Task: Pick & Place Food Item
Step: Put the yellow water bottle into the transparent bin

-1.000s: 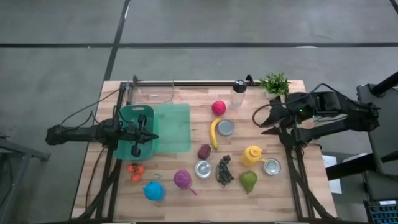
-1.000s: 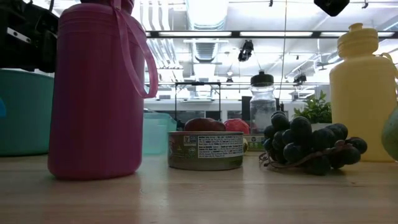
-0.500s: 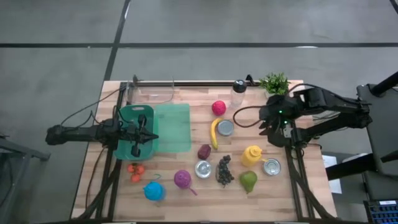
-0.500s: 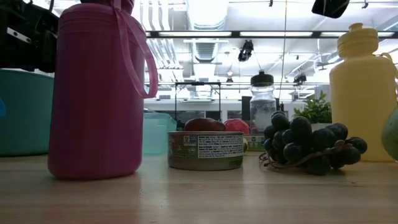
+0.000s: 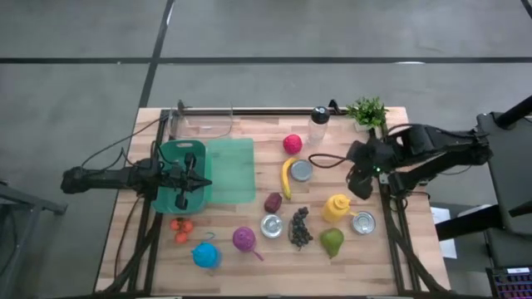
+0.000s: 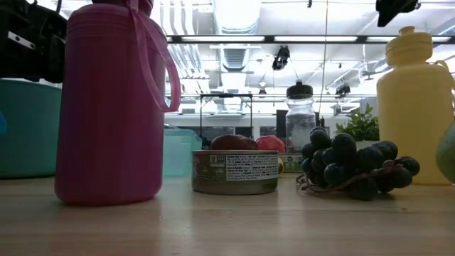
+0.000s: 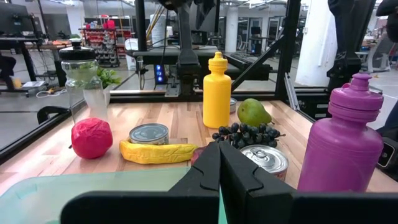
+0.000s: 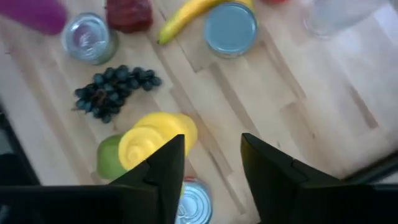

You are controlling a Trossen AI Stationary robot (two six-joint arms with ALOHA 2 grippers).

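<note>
Nothing is carried yet: the right gripper (image 5: 359,184), fingers spread and empty, hovers at the tabletop's (image 5: 249,245) three o'clock, beside the yellow plastic squeeze bottle (image 5: 337,207); food remains untouched. The left gripper (image 5: 184,184) waits clenched at nine o'clock.

Straight down from overhead onto the wooden surface (image 5: 274,178); level from its edge, close behind the dark grape bunch (image 6: 352,165), shared with both wrist views.

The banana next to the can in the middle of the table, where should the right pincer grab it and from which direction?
Probably at the banana's middle, coming straight down. It lies flat, a long thin curve, with bare wood on its left; the blue-lidded can crowds its right side, so the fingers need care there. The open right pincer hovers near the yellow bottle.
</note>
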